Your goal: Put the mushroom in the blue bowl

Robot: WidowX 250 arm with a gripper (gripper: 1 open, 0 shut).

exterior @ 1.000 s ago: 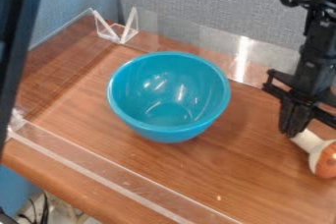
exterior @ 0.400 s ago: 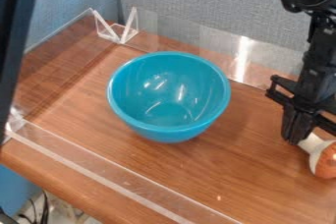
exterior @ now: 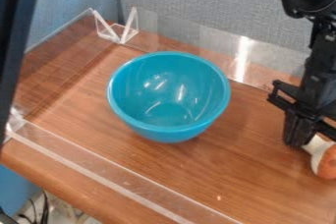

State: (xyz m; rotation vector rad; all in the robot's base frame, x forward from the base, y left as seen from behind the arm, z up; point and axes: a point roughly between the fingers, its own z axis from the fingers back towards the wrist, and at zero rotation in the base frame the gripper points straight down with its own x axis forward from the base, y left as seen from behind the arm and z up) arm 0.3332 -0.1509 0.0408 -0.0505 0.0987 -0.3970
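Nearest, along the front edge of the wooden table (exterior: 144,169), a clear raised strip is seen, apparently fitted so that nothing can roll off. At the right edge the mushroom (exterior: 321,155) is found lying on its side, its cream stem turned toward the gripper (exterior: 302,140) and its orange-brown cap cut off by the picture's border. The gripper is pointed straight down with its tips right at the stem, and its jaws are drawn together; whether the stem is actually pinched between them cannot be told, since the dark fingers cover the contact. Such a low, vertical pose is judged to suit a grasp on the stem from above. Farther back, near the middle of the table, the blue bowl (exterior: 168,95) is set upright and empty, well apart from the mushroom, so the carry is judged still to be made. At the far left corner a clear plastic stand (exterior: 114,26) is seen
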